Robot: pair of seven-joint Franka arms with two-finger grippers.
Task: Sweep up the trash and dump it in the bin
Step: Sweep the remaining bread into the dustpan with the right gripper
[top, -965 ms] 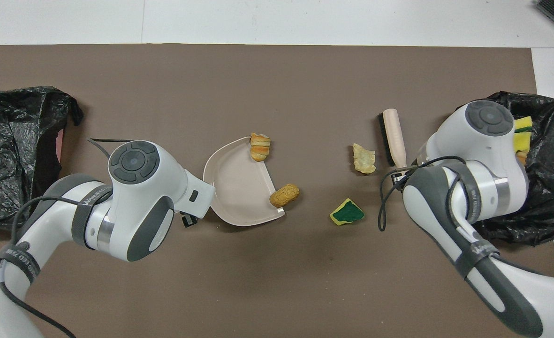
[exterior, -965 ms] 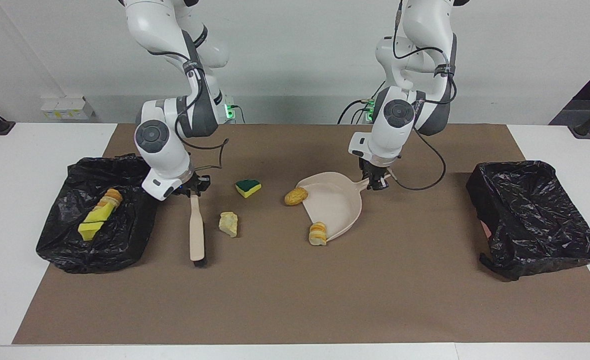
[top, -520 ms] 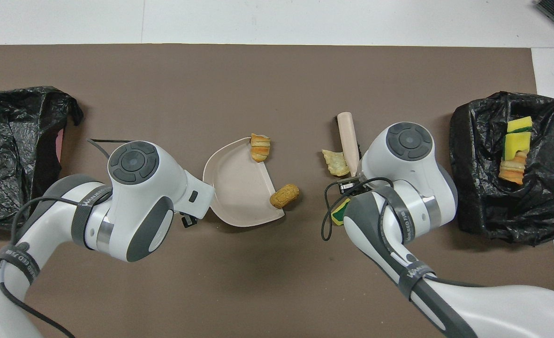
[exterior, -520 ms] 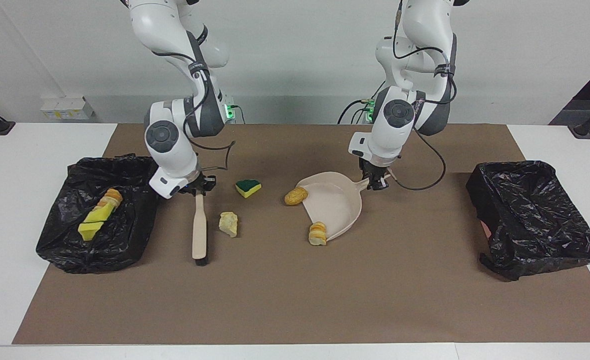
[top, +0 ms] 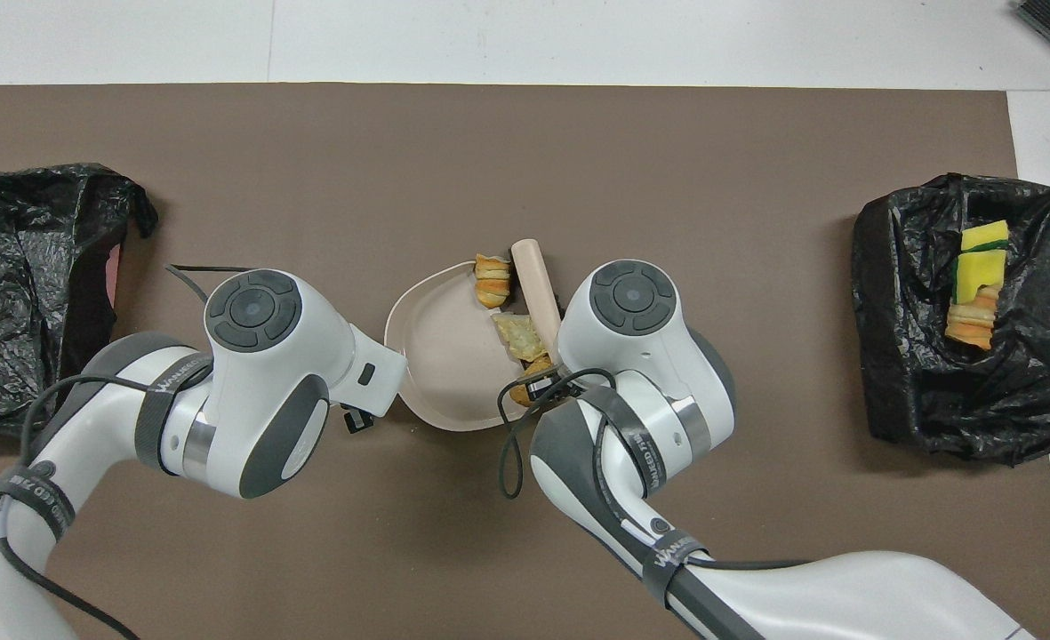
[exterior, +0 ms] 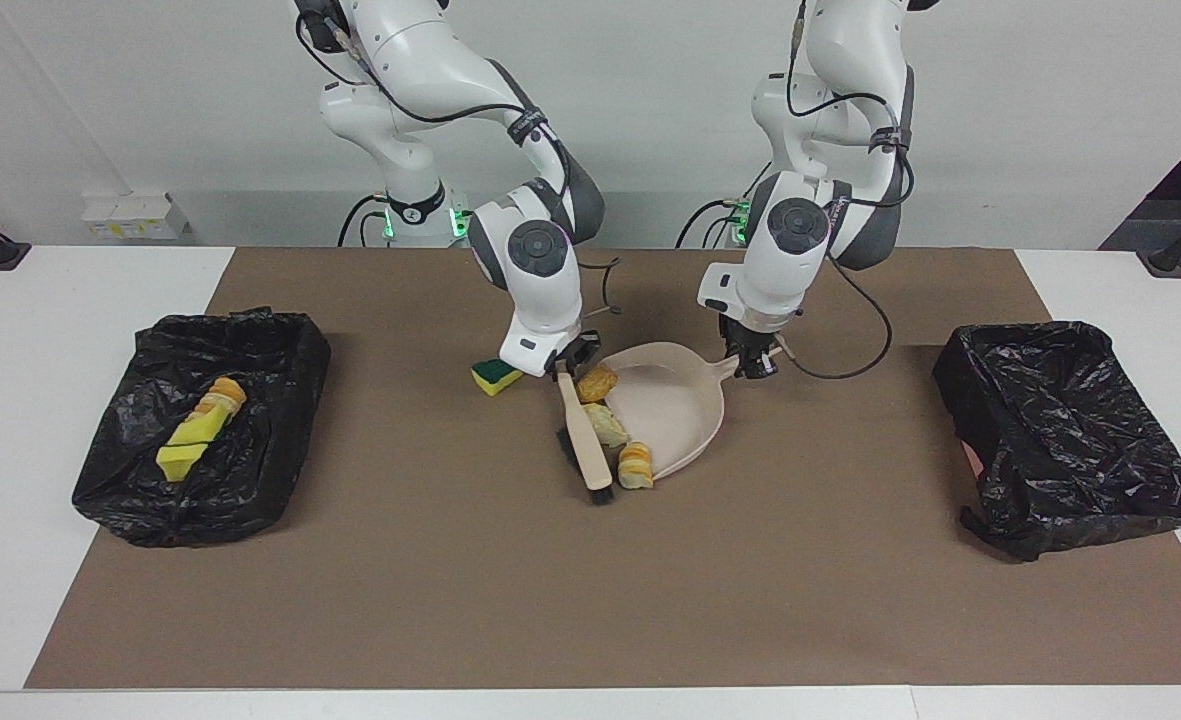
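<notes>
A beige dustpan (exterior: 675,400) (top: 440,347) lies mid-table, and my left gripper (exterior: 753,363) is shut on its handle. My right gripper (exterior: 563,364) is shut on the handle of the beige brush (exterior: 583,437) (top: 533,280), which lies along the pan's open edge with its black bristles on the mat. Three pieces of trash sit between brush and pan: a brown chunk (exterior: 597,383) (top: 538,366), a pale chunk (exterior: 607,425) (top: 517,333) and a striped bread piece (exterior: 636,466) (top: 492,280). A yellow-and-green sponge wedge (exterior: 495,375) rests on the mat beside the right gripper, and the overhead view hides it.
A black-bagged bin (exterior: 260,460) (top: 898,356) at the right arm's end holds a yellow sponge and bread scraps (exterior: 195,425) (top: 978,284). Another black-bagged bin (exterior: 1060,400) (top: 27,267) stands at the left arm's end. A brown mat (exterior: 590,600) covers the table.
My right arm swung the brush from beside its bin across to the dustpan, pushing the pale chunk to the pan's mouth and passing the green sponge. Left arm and dustpan stayed put.
</notes>
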